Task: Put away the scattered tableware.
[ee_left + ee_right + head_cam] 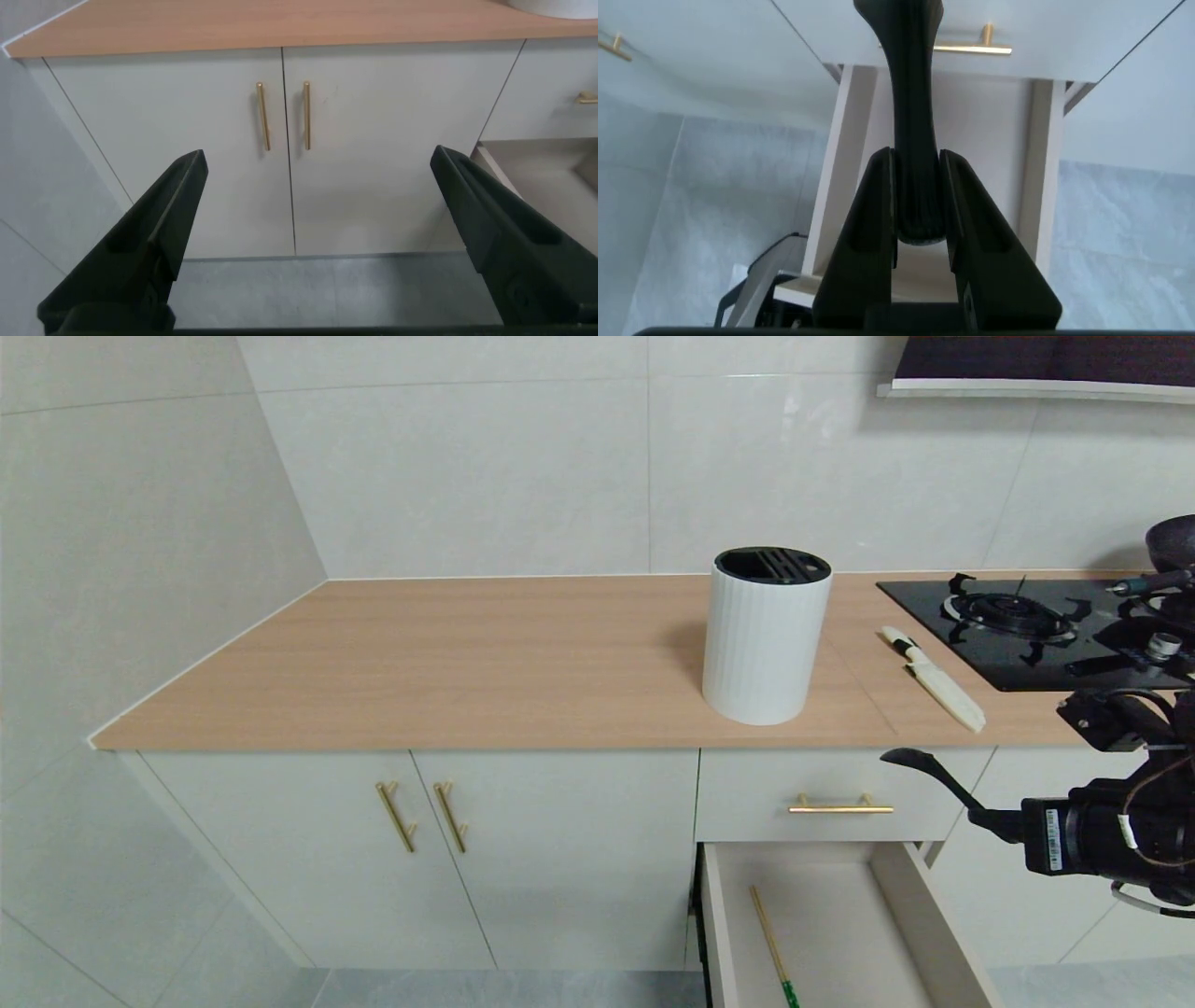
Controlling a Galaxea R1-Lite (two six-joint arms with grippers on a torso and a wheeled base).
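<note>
Tableware only partly put away, going by the head view: one chopstick (771, 943) already down in the open drawer (901, 896), and a pale knife (934, 679) left lying on the desk (467, 663) between the white holder (766, 635) and the stove (1018, 625). Right hand (1013, 823) out over the drawer's right side, clamped on a black utensil (924, 770).

From the left wrist: left hand (318, 243) spread wide with nothing in it, facing the cupboard doors (280, 140) under the desk edge.

From the right wrist: right hand (915, 219) closed tight round the black utensil (913, 112), with the drawer (836, 168) straight beneath. Probably left to do: drop the utensil into the drawer, fetch the knife, push the drawer shut.
</note>
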